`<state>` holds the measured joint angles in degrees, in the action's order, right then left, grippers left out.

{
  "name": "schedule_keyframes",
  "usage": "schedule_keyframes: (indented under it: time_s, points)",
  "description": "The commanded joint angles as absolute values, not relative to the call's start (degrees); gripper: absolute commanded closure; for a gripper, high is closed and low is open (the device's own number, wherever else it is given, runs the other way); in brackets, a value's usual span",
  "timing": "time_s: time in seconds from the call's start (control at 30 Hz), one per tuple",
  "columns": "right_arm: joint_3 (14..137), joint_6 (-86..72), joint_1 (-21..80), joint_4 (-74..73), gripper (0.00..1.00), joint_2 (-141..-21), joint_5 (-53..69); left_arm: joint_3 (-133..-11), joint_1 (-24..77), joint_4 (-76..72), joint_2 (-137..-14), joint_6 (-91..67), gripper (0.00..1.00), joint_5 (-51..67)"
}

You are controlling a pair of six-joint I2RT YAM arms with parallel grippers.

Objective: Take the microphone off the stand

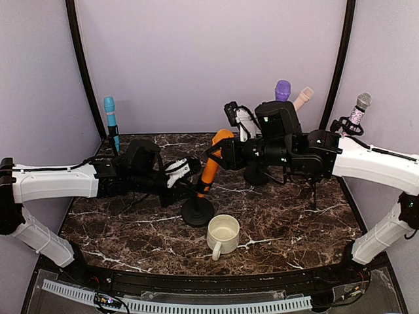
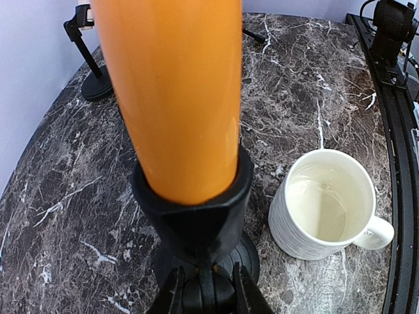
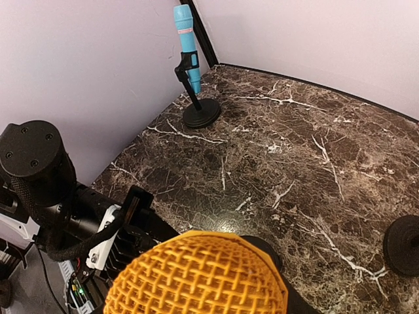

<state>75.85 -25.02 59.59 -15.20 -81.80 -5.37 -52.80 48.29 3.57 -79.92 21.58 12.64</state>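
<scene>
The orange microphone (image 1: 211,165) leans in the black clip of its stand (image 1: 198,210) at mid-table. My left gripper (image 1: 190,171) comes in from the left and is shut on the stand's stem just under the clip (image 2: 193,209). In the left wrist view its fingertips (image 2: 171,294) pinch the stem below the orange body (image 2: 173,91). My right gripper (image 1: 220,152) is shut on the microphone's upper end. The orange mesh head (image 3: 196,281) fills the bottom of the right wrist view and hides the fingers.
A white mug (image 1: 222,234) stands just right of the stand's base, also in the left wrist view as the mug (image 2: 327,203). A blue microphone on a stand (image 1: 110,118) is back left. Purple (image 1: 282,89), beige (image 1: 303,97) and silver (image 1: 359,108) microphones stand back right.
</scene>
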Motion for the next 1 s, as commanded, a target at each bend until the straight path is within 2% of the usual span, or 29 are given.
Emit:
schedule_keyframes:
  time_s: [0.0, 0.2, 0.43, 0.97]
  points:
    - [79.75, -30.49, 59.41, -4.30, 0.81, -76.33, -11.15, -51.42, 47.60, 13.93, -81.20, 22.52, 1.00, 9.34]
    - [82.56, -40.42, 59.41, -10.80, 0.82, -78.44, -21.14, -51.31, 47.58, 13.72, -81.29, 22.50, 1.00, 8.31]
    - [83.38, -44.41, 59.38, -12.82, 0.81, -78.44, -25.21, -51.24, 47.64, 13.54, -81.23, 22.50, 1.00, 7.62]
    - [84.92, -34.63, 59.33, -10.77, 0.81, -76.48, -18.94, -51.28, 47.72, 13.63, -81.62, 22.46, 1.00, 7.44]
